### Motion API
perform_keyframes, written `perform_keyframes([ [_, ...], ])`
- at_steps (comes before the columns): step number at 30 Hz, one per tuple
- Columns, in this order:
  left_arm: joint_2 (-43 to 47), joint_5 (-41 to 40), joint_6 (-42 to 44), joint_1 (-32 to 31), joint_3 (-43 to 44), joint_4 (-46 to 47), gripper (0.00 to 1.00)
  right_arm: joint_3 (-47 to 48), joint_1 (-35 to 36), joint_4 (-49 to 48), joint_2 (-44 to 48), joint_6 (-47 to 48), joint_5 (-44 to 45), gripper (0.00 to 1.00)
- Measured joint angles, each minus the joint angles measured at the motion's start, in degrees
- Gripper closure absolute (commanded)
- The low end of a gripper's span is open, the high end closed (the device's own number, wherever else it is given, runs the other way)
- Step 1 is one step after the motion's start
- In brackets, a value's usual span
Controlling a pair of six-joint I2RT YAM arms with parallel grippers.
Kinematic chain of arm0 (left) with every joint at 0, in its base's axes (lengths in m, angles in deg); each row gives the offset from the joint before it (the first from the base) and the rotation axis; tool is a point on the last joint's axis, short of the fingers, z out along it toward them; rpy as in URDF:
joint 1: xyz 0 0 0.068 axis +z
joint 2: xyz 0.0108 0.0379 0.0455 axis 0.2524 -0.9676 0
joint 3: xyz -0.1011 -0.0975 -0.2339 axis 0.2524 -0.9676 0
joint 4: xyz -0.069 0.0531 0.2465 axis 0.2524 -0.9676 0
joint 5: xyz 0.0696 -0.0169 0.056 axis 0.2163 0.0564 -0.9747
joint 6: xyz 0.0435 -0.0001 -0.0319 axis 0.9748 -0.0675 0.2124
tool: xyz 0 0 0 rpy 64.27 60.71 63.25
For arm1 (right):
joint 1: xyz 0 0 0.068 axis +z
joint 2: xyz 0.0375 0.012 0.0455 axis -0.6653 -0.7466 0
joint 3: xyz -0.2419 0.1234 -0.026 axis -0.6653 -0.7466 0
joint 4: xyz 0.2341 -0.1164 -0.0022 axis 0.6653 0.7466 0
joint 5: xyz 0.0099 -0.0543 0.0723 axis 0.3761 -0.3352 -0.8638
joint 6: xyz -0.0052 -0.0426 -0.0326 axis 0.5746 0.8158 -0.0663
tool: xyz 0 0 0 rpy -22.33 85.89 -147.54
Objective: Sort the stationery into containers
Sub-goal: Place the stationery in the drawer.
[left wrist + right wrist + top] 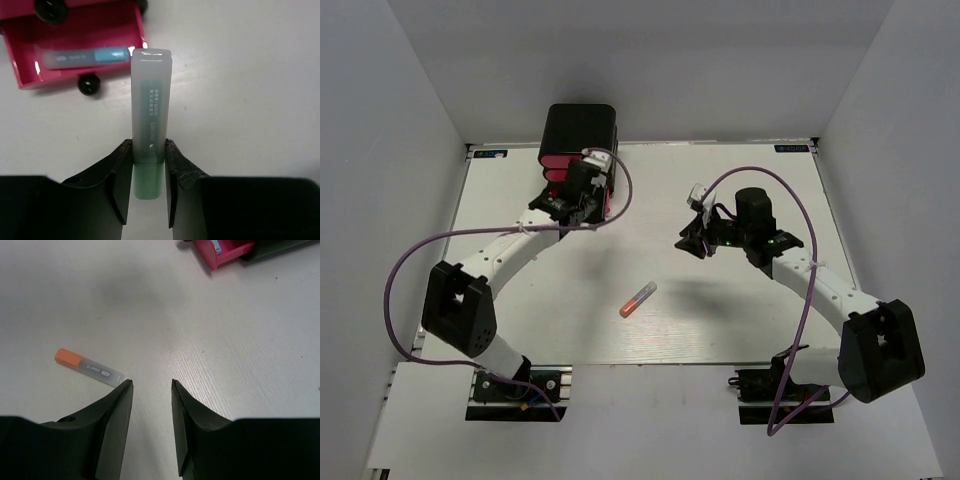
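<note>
**Sorting partly done: one capsule stored, two outside.**
On the surface (740, 320), the box (578, 125) is showing an open drawer (90, 30) holding a blue capsule (82, 56). The left hand (149, 147) is grasping a green capsule (150, 120) beside it. The right hand (152, 385) is hanging released near an orange capsule (89, 367) awaiting sorting.

White matte surface (740, 320), faint wood grain visible up close. Plain light-grey panels box it in: back wall (650, 60) at 12, left wall (370, 200) at 9, right wall (910, 170) at 3. Thin dark trim (740, 143) runs along the far edge. Paler ledge (650, 430) at 6. Light is soft and overhead, shadows diffuse.
</note>
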Motion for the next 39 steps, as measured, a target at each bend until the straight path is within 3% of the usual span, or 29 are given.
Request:
perform_keyframes([
  [3, -2.01, 0.24, -3.58, 3.54, 3.06, 0.81, 0.87, -0.87, -0.46, -0.5, 0.37, -0.02, 0.0, 0.57],
  [5, -2.69, 0.59, -7.85, 5.49, 3.17, 1.07, 1.0, -1.29, -0.7, -0.7, 0.76, 0.0, 0.0, 0.57],
  [17, -3.26, 0.44, -43.85, 13.66, 1.62, -3.8, 1.0, -3.69, -2.69, -3.45, 1.97, -0.26, -0.07, 0.57],
  [22, -9.57, 2.34, -57.11, 17.46, 6.99, -6.84, 1.0, -3.76, -2.93, -3.87, 1.97, -0.46, -0.24, 0.57],
  [28, -16.87, 4.55, -67.19, 19.89, 11.06, -6.88, 1.0, -3.78, -3.65, -3.85, 2.01, -0.44, -0.42, 0.57],
  [34, -21.53, 6.75, -71.93, 20.35, 15.13, -5.84, 1.0, -4.11, -4.33, -3.8, 2.84, -0.37, -0.42, 0.57],
  [37, -22.77, 7.63, -73.16, 20.41, 16.72, -5.25, 0.91, -4.17, -4.46, -3.74, 2.99, -0.26, -0.44, 0.56],
  [38, -23.19, 7.87, -73.42, 20.57, 17.14, -4.98, 0.76, -4.17, -4.5, -3.74, 2.99, -0.2, -0.44, 0.56],
  [39, -23.63, 8.09, -73.68, 20.61, 17.59, -4.81, 0.7, -4.17, -4.55, -3.74, 2.99, -0.09, -0.46, 0.56],
])
